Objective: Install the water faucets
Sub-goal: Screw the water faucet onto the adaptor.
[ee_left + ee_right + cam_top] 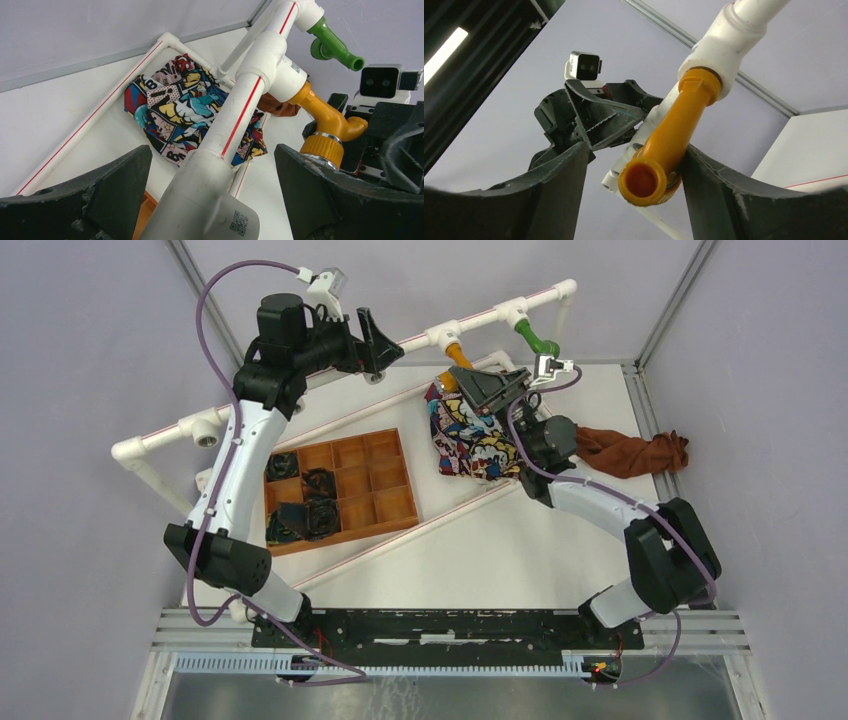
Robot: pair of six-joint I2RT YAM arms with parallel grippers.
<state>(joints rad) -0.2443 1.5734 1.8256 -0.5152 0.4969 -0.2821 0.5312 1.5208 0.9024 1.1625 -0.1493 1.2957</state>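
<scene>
Orange-yellow plastic faucet (674, 130) seated in white plastic pipe (245, 100). Right gripper (636, 165) jaws open around it; left gripper (212, 150) jaws open astride pipe. Likely next: clamp, tighten.

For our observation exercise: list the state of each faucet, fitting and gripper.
Orange-yellow faucet: mounted on white pipe.
Green faucet: mounted on pipe.
Leftmost T-fitting: opening empty.
Left gripper: open, fingers either side of pipe.
Right gripper: open, fingers flanking orange-yellow faucet.
</scene>
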